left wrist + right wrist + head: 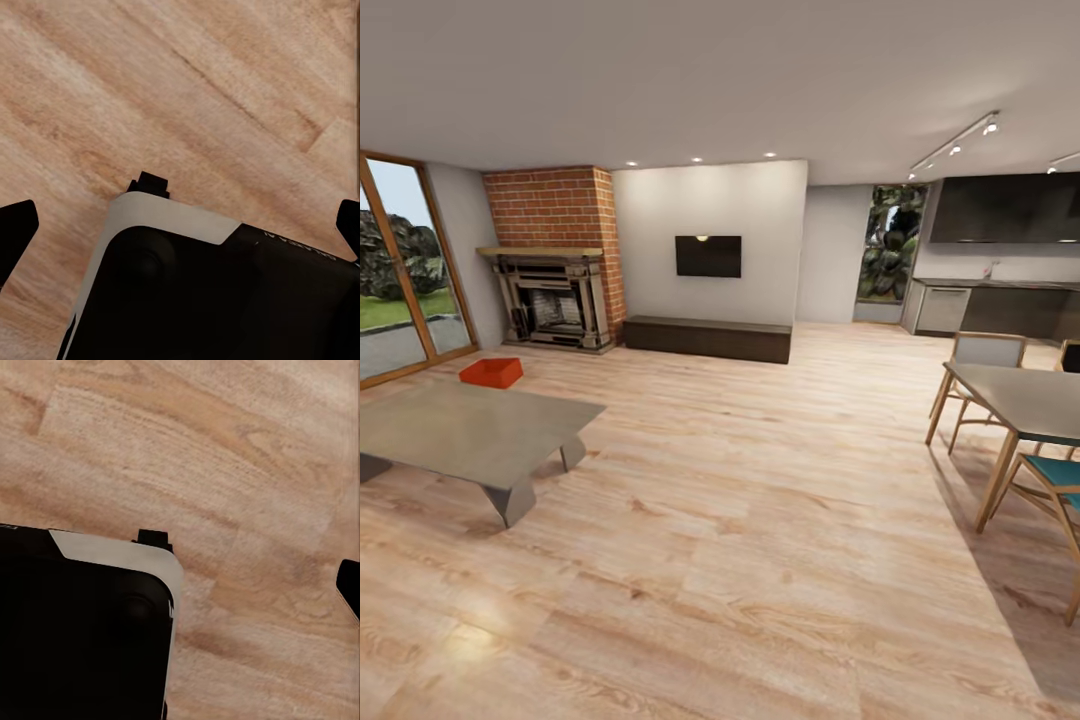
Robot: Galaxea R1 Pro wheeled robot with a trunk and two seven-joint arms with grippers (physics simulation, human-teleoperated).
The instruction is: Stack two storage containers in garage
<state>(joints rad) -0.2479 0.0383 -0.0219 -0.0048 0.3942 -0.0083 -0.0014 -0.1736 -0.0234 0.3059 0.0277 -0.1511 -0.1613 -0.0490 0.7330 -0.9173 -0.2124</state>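
Head view, left to right: glass doors at far left; one container (491,372) sits on the wood floor (760,520) at mid left, behind the grey low table (470,432) and before the brick fireplace (552,260). TV (708,256) over dark bench (708,338) at centre; dining table (1025,400) at right. Your left fingers (16,232) spread wide, holding nothing. Right fingers (349,585): one tip visible, spread unclear.

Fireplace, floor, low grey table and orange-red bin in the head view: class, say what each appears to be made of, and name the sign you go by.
Fireplace: red brick, shown by mortar lines, matte.
Floor: light wood planks, visible grain and seams, slight sheen.
Low grey table: smooth uniform grey, possibly metal or concrete; unclear.
Orange-red bin: plain smooth walls, probably plastic, though it is too far to be sure.
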